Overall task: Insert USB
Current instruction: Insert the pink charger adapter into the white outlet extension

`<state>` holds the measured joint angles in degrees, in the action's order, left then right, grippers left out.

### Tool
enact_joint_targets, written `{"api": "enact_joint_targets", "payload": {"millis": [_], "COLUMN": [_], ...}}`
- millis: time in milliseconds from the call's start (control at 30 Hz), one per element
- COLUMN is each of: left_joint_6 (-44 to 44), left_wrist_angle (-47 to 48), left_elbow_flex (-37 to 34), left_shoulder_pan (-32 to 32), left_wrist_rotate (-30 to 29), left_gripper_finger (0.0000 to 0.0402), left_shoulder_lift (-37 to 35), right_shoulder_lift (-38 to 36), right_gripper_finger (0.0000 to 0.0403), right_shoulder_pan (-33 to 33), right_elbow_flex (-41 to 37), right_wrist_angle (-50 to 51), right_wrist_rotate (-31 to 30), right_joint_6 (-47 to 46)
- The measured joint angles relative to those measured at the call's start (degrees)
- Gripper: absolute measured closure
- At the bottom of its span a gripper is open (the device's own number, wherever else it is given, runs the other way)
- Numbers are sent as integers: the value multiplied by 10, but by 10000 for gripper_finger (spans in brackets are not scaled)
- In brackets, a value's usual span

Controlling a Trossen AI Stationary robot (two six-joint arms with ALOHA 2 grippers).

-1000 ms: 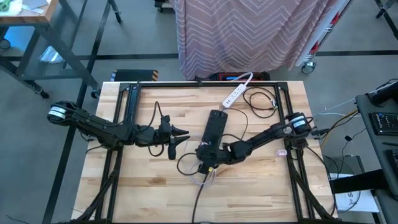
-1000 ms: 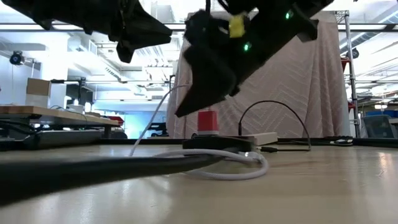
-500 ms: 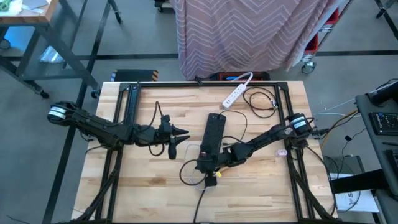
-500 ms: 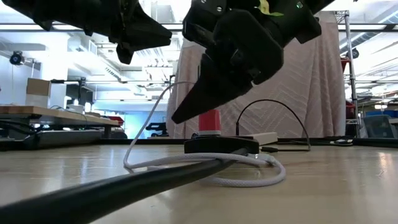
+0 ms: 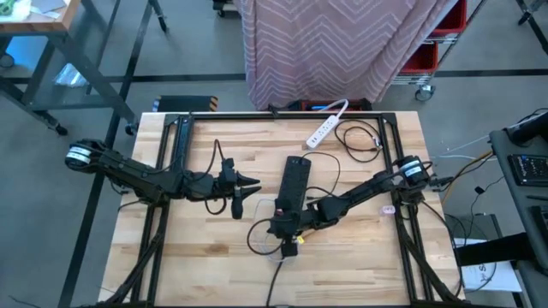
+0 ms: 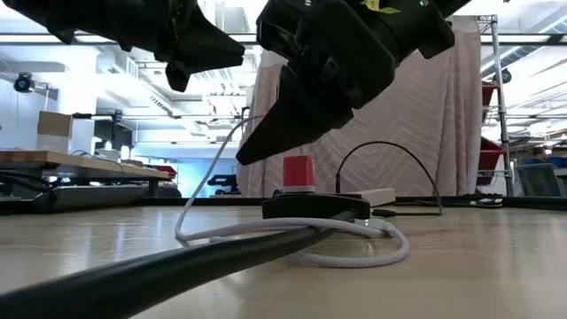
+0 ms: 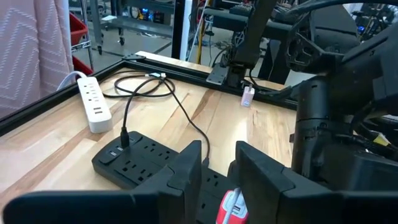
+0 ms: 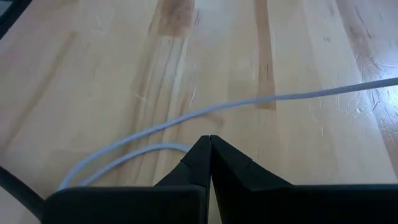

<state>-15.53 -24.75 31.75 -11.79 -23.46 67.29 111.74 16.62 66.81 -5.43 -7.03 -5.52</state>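
Update from the surface (image 5: 197, 257): my right pincer (image 5: 282, 229) is pinched fully together, tips meeting in a point with nothing between them. It's hanging just over the wood at the near end of the black power strip (image 5: 293, 180), the end with the red block (image 6: 298, 170).

The white cable (image 8: 186, 117) lies right in front of that pincer. From the wrist view it runs across the boards just past the closed tips and curls into a second strand closer in. It doesn't touch the pincer. From table height the same cable loops flat on the wood below the tips and up against the black strip. I honestly can't pick out the USB plug end itself anywhere, just the cord.

My left pincer (image 5: 255, 182) waits off to the left of the black strip, pointing at its middle, slightly parted with a narrow gap. A small red-and-white bit shows low in that gap in the wrist view, and I can't tell what it is.

A white power strip (image 5: 323, 129) sits further back near the far edge, well apart from both pincers.
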Motion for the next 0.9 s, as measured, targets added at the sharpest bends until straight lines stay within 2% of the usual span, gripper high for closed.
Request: {"api": "enact_joint_targets", "payload": {"millis": [267, 333, 467, 567, 633, 800, 900], "left_joint_6": [0, 0, 0, 0, 0, -2, -12], "left_wrist_angle": [0, 1, 2, 2, 2, 1, 1], "left_elbow_flex": [0, 0, 0, 0, 0, 0, 0], "left_shoulder_pan": [0, 0, 0, 0, 0, 0, 0], "left_wrist_rotate": [0, 0, 0, 0, 0, 0, 0], "left_gripper_finger": [323, 321, 315, 313, 314, 323, 325], "left_shoulder_lift": [0, 0, 0, 0, 0, 0, 0], "right_shoulder_lift": [0, 0, -1, -1, -1, -1, -1], "right_gripper_finger": [403, 403, 403, 403, 403, 403, 403], "right_shoulder_pan": [0, 0, 10, 45, 67, 89, 81], "right_elbow_flex": [0, 0, 1, 0, -1, 1, 1], "right_wrist_angle": [0, -1, -23, -25, -20, 3, 49], "right_wrist_rotate": [3, 38, 155, 176, 172, 50, 40], "right_joint_6": [0, 0, -22, -28, -25, -51, -55]}}
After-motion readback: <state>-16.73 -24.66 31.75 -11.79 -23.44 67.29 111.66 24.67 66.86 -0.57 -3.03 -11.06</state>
